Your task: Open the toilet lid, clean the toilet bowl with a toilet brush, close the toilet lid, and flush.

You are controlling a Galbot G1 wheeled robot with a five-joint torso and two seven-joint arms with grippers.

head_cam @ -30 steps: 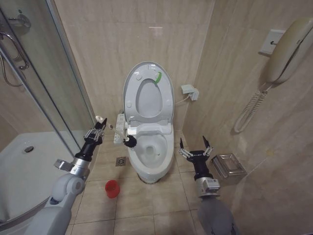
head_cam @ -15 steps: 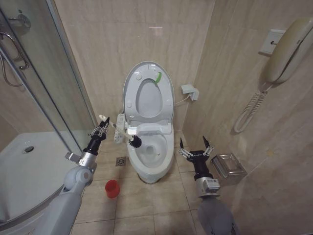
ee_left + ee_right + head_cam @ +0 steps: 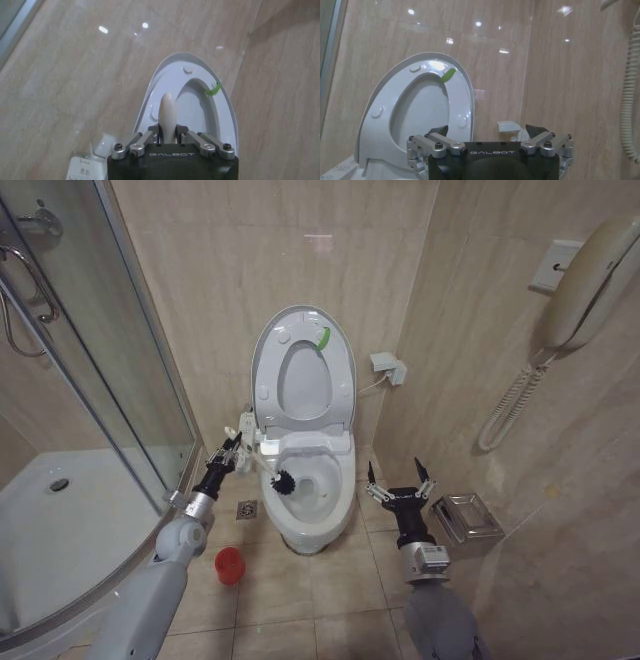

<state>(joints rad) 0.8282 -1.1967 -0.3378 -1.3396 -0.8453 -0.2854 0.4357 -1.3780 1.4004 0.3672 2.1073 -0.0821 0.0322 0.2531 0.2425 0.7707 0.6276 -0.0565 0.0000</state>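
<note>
The toilet lid (image 3: 268,355) stands raised against the back wall, its green strip (image 3: 323,338) facing me; the ring seat is up with it. Below it the white toilet bowl (image 3: 340,498) lies uncovered. My left gripper (image 3: 231,451) is at the bowl's left side, shut on the white handle (image 3: 168,112) of the toilet brush. The brush's dark bristle head (image 3: 283,481) hangs over the left part of the basin. The lid (image 3: 172,63) rises beyond the handle in the left wrist view. My right gripper (image 3: 398,479) waits open to the right of the bowl, facing the lid (image 3: 385,123).
The red brush holder (image 3: 230,565) stands on the floor tiles left of the bowl, near a floor drain (image 3: 247,509). A glass shower enclosure (image 3: 110,380) closes off the left. A wall phone (image 3: 585,275) and a metal box (image 3: 466,520) are on the right.
My left arm has swung right toward the toilet, carrying the brush head from the bowl's left rim to over the basin. The right arm has not moved.
</note>
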